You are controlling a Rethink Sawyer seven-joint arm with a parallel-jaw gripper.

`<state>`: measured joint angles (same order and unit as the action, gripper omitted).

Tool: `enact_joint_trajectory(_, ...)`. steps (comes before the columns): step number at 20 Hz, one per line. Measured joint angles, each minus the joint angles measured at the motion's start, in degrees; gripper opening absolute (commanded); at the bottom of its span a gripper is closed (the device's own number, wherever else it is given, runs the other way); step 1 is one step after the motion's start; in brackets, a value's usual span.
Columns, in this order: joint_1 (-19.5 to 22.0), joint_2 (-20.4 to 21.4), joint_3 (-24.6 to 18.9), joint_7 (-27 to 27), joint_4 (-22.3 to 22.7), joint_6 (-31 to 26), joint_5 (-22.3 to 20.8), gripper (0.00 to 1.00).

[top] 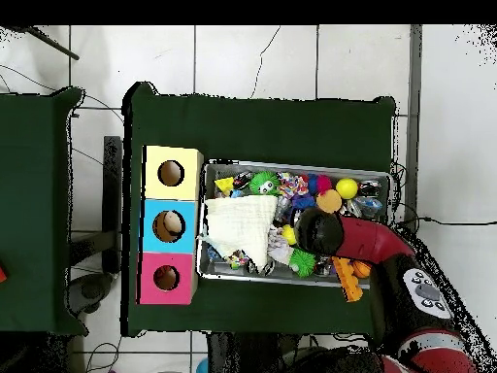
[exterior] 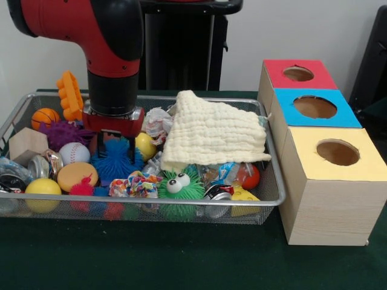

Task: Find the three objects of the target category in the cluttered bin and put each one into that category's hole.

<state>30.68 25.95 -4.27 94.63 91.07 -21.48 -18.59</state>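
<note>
The black fingers [exterior: 104, 142] of the gripper [exterior: 116, 147] stand apart, dipping into the spikes of a blue spiky ball [exterior: 117, 162] without clamping on it. The red and black arm [exterior: 103, 48] comes straight down onto that spot. Around the ball lie a baseball [exterior: 74, 152], a purple spiky ball [exterior: 63, 133], a small basketball [exterior: 45, 117], a yellow ball [exterior: 145, 145] and a green fuzzy toy with eyes [exterior: 181, 184]. A cream cloth [exterior: 211, 136] covers part of the clutter. All of it sits in the bin [exterior: 151, 205], on the middle of the green table [exterior: 181, 260]. The hole [exterior: 298, 74], red-surrounded, tops the wooden box [exterior: 326, 205] just beside the bin, toward the table's far edge in the front view.
</note>
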Motion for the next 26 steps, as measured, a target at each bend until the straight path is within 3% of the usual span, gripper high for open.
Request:
enact_joint_trajectory(15, -0.18, -1.47, 0.0, 0.0, -0.4, 3.88, 0.01, 1.0)
enact_joint_trajectory(16, -0.18, -1.5, 0.0, 0.0, -0.4, 4.16, 0.01, 0.0)
enact_joint_trajectory(26, -0.15, -1.49, 0.0, 0.0, -0.5, 4.37, 0.01, 0.0)
